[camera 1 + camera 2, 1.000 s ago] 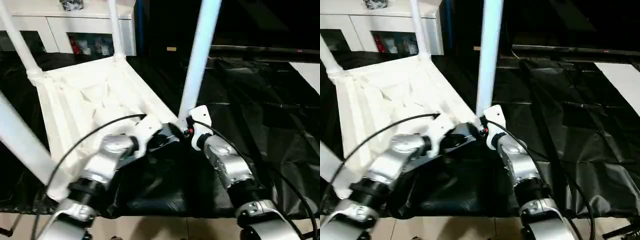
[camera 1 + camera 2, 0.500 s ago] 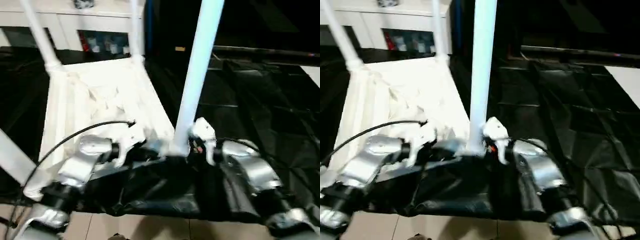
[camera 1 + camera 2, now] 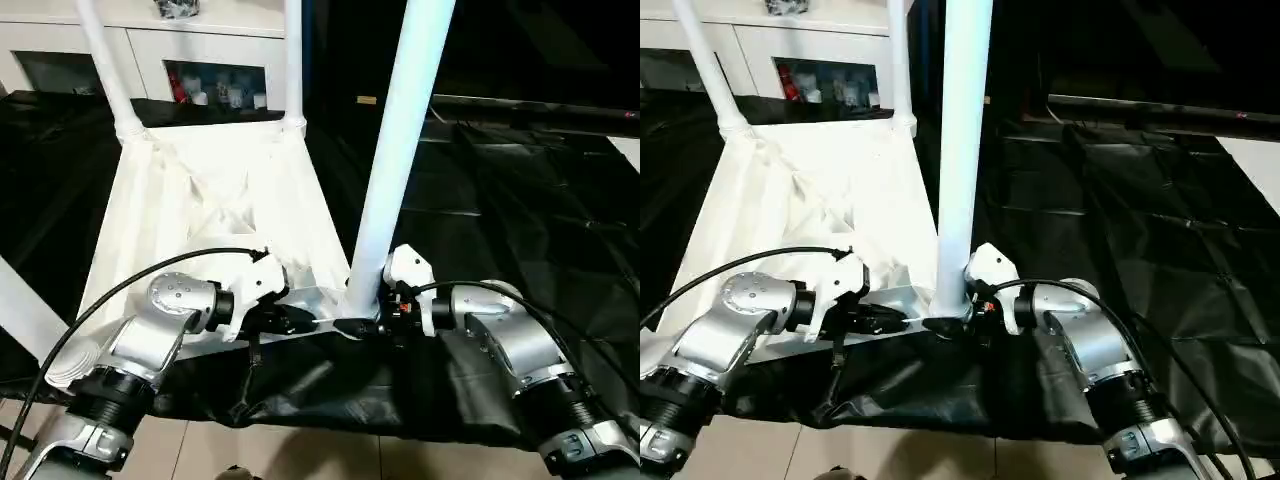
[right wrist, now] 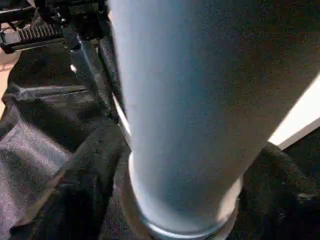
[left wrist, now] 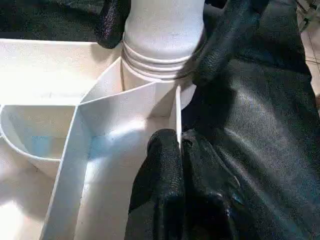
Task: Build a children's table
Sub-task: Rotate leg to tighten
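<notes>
The left gripper (image 5: 175,150) is pinched tight on the rim of the upside-down table top (image 3: 210,215), right by the near corner socket. The right gripper (image 3: 385,322) is spread around the base of the leg (image 3: 400,150) seated upright there, all of it laid on black sheeting (image 3: 520,200).
</notes>
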Available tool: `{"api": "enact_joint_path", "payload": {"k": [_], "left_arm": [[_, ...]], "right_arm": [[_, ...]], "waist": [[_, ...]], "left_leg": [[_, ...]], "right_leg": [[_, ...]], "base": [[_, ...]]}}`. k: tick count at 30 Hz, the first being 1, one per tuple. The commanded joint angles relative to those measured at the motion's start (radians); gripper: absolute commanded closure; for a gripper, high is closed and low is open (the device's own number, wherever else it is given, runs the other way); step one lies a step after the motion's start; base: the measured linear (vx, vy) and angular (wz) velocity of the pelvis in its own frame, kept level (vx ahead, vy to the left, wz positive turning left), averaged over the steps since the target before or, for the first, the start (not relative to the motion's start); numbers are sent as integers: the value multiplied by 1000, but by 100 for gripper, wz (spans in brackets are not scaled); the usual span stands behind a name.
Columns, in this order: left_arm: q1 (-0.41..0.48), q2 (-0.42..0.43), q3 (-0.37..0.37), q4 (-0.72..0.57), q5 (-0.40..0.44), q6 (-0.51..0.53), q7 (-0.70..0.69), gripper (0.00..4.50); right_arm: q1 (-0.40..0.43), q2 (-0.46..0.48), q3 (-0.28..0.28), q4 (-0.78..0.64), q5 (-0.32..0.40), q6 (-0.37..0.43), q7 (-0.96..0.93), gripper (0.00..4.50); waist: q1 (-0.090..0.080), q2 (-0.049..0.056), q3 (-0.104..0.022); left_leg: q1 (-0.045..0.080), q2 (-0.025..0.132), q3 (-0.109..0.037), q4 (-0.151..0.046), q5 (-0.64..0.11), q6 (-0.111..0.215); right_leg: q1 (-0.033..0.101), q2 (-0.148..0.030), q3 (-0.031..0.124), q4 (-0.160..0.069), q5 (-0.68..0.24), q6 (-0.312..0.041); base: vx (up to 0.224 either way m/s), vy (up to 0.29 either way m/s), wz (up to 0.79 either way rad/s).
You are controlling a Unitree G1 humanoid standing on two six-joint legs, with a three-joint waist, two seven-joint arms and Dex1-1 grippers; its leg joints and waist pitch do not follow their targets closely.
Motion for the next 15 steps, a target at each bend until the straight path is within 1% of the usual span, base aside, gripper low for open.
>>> {"api": "enact_joint_path", "payload": {"k": [1, 3, 4, 5, 6, 7, 8, 9, 10, 11, 12, 13, 14, 15], "left_arm": [[-26, -50, -5, -48, -32, -26, 41, 450], [-33, -61, 2, -36, -26, -27, 67, 450], [-46, -88, 11, -13, -3, -23, 137, 450], [-47, -92, 12, -12, -1, -22, 145, 450], [-54, -121, 20, 0, 15, -3, 208, 450], [-54, -122, 20, 0, 16, -2, 210, 450], [-58, -135, 23, 4, 23, 11, 238, 450], [-67, -177, 24, 18, 47, 34, 319, 450], [-69, -183, 25, 20, 49, 39, 330, 450], [-77, -226, 28, 32, 67, 58, 406, 450], [-79, -237, 30, 36, 69, 65, 425, 450], [-80, -243, 31, 38, 70, 68, 434, 450], [-87, -272, 31, 50, 78, 76, 478, 450], [-89, -278, 31, 52, 80, 77, 487, 450]], "right_arm": [[-1, 46, 42, -33, 18, 6, 1, 135], [-3, 57, 31, -21, 16, 6, -26, 148], [-15, 92, 3, 23, -5, -8, -124, 159], [-16, 96, -1, 28, -7, -10, -136, 159], [-24, 130, -24, 68, -22, -20, -223, 167], [-24, 131, -25, 69, -22, -20, -225, 174], [-28, 146, -34, 85, -28, -22, -261, 176], [-44, 196, -66, 136, -34, -21, -373, 178], [-46, 203, -71, 143, -35, -21, -388, 181], [-66, 257, -104, 192, -35, -11, -502, 182], [-71, 268, -110, 203, -37, -11, -529, 182], [-73, 274, -113, 208, -38, -11, -542, 183], [-93, 307, -132, 247, -53, -16, -629, 185], [-97, 314, -136, 255, -56, -17, -647, 186]], "waist": [[-5, -8, -69], [-5, -8, -68], [-5, -8, -68], [-7, -9, -65], [-6, -10, -67], [-9, -11, -65], [-9, -10, -67], [-9, -13, -67], [-14, -13, -65], [-21, -13, -66], [-22, -11, -68], [-27, -12, -69], [-29, -15, -71], [-33, -15, -70]], "left_leg": [[11, 21, 4, -67, -165, 43], [11, 21, 4, -67, -171, 38], [11, 21, 3, -68, -179, 34], [11, 20, 3, -70, -193, 26], [10, 19, 2, -69, -193, 20], [10, 18, 2, -71, -199, 13], [11, 20, 0, -70, -195, 12], [9, 19, 0, -71, -187, 14], [7, 19, 1, -72, -188, 12], [4, 17, -2, -73, -184, 2], [6, 16, -2, -72, -180, 0], [4, 16, -1, -70, -170, 3], [1, 14, -1, -68, -158, 12], [-1, 14, 0, -68, -151, 14]], "right_leg": [[50, -56, 46, -69, -213, -201], [49, -56, 46, -71, -227, -199], [50, -57, 45, -73, -245, -194], [47, -57, 45, -77, -273, -187], [49, -59, 44, -76, -284, -182], [47, -59, 44, -80, -310, -172], [48, -60, 44, -80, -311, -167], [49, -59, 44, -78, -304, -163], [47, -58, 45, -78, -303, -164], [50, -58, 42, -78, -310, -162], [51, -59, 41, -78, -308, -162], [51, -59, 43, -77, -285, -165], [55, -58, 42, -75, -262, -166], [53, -57, 43, -74, -254, -168]], "base": [[0, 0, 0], [0, 0, 0], [0, 0, 0], [0, 0, 0], [0, 0, 0], [0, 0, 0], [0, 0, 0], [0, 0, 0], [0, 0, 0], [0, 0, 0], [0, 0, 0], [0, 0, 0], [0, 0, 0], [0, 0, 0]]}}
